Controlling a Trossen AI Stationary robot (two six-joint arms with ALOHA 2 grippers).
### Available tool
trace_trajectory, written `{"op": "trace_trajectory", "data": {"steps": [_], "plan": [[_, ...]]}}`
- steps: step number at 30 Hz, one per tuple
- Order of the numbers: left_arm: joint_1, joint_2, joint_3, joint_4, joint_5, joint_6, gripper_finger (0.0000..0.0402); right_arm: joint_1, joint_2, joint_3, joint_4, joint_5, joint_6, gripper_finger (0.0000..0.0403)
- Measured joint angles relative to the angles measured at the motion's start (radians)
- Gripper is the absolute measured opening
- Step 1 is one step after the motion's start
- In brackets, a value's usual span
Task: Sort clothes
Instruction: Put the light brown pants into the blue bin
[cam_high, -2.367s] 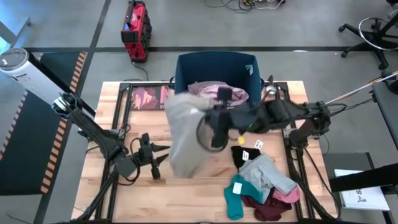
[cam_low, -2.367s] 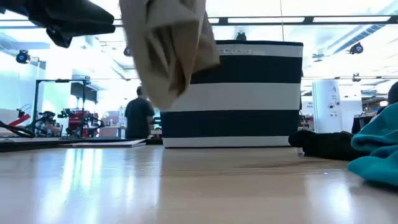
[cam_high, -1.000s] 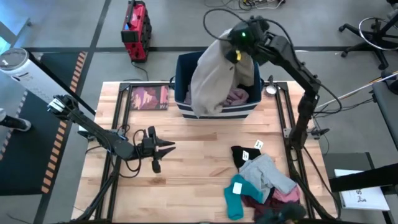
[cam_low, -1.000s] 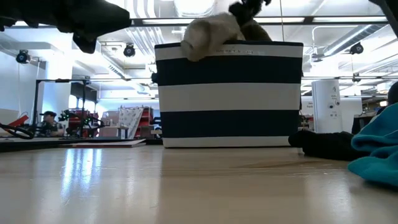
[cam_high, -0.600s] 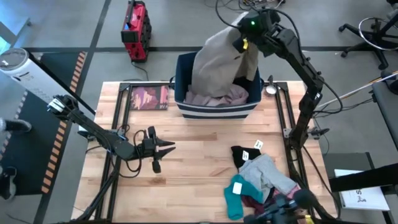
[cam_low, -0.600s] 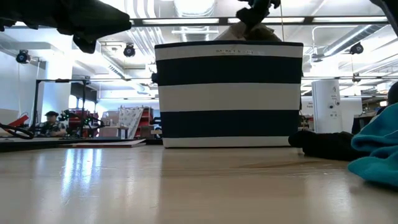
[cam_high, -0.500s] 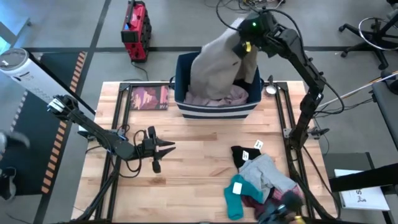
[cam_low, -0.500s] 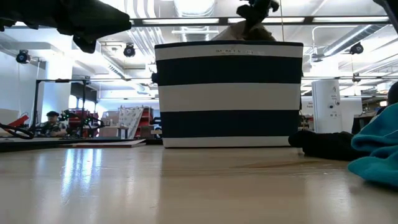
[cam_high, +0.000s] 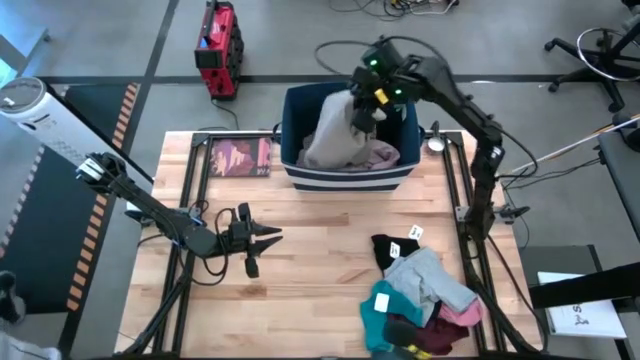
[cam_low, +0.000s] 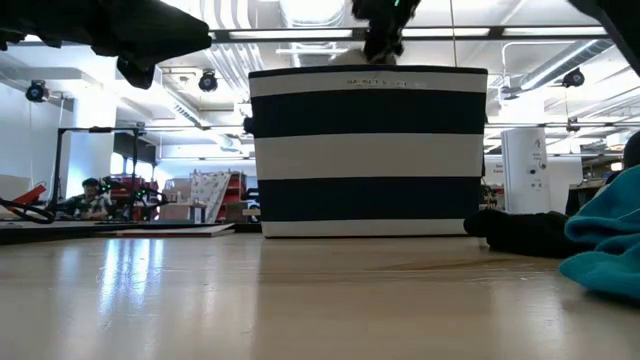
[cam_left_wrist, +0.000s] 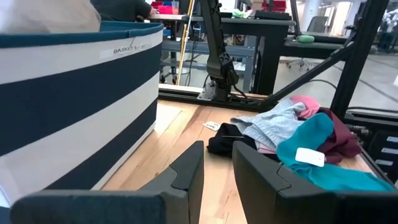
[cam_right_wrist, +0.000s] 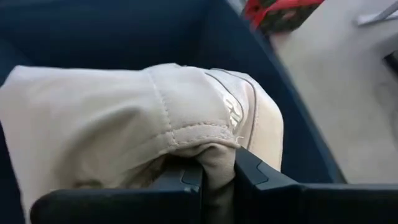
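Beige garment now sunk into the striped bin at table's far edge, lower than half a second ago; release likely next. Right gripper still pinches its fold. Left gripper, nearly closed, empty, waits near-left. Bin label lettering reads "BASKET". Remaining pile near-right.

Overhead straight down, low view level across table, wrists close-in — all share the striped bin.
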Motion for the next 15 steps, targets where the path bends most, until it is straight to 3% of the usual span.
{"op": "trace_trajectory", "data": {"steps": [10,15], "plan": [[0.004,0.002,0.000,0.000,-0.002,-0.005,0.0073,-0.010,0.166,-0.144,0.004,-0.016,-0.019,0.0018],[0.004,0.005,-0.001,0.000,-0.002,-0.011,0.0073,-0.002,0.252,-0.151,0.004,-0.013,0.032,0.0055]]}}
